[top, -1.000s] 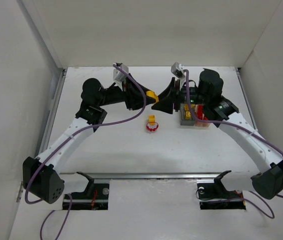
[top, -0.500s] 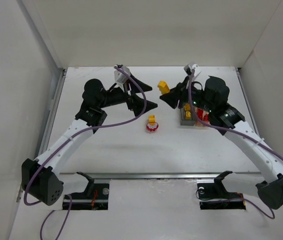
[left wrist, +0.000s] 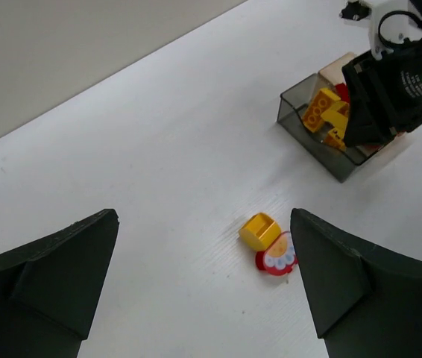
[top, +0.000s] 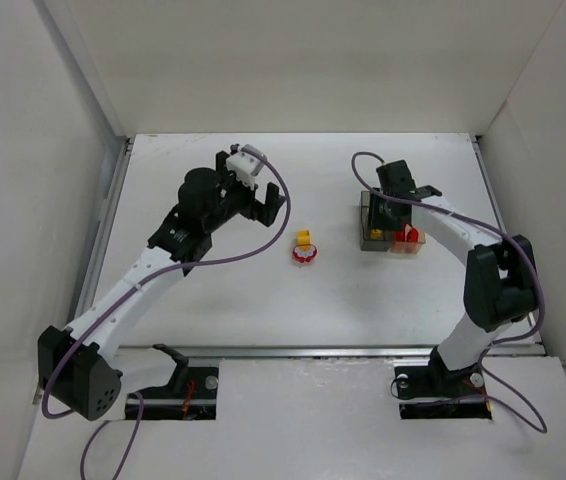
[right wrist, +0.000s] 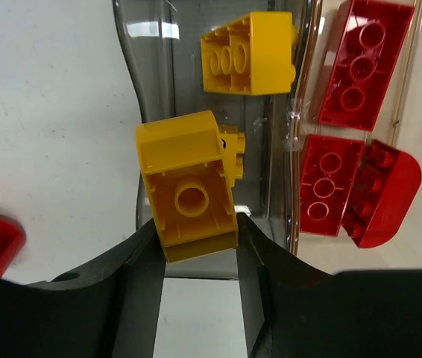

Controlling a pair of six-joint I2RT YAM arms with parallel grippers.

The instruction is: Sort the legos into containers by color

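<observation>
two legos (top: 305,248) were left unsorted: loose yellow brick (left wrist: 258,230), red piece (left wrist: 276,257); held yellow brick (right wrist: 189,198) was pinched by right gripper (right wrist: 194,233) above grey container (right wrist: 140,89); left gripper (left wrist: 203,224) was spread.

The brick (right wrist: 189,195) in my black right fingers (right wrist: 133,291) was yellow. The grey box (right wrist: 151,97) had yellow bricks (right wrist: 248,52), the clear box (right wrist: 408,127) red bricks (right wrist: 364,63). On the white table (left wrist: 159,149) lay one yellow brick (left wrist: 258,229) and a red piece (left wrist: 276,257) with a white, orange-dotted face.
</observation>
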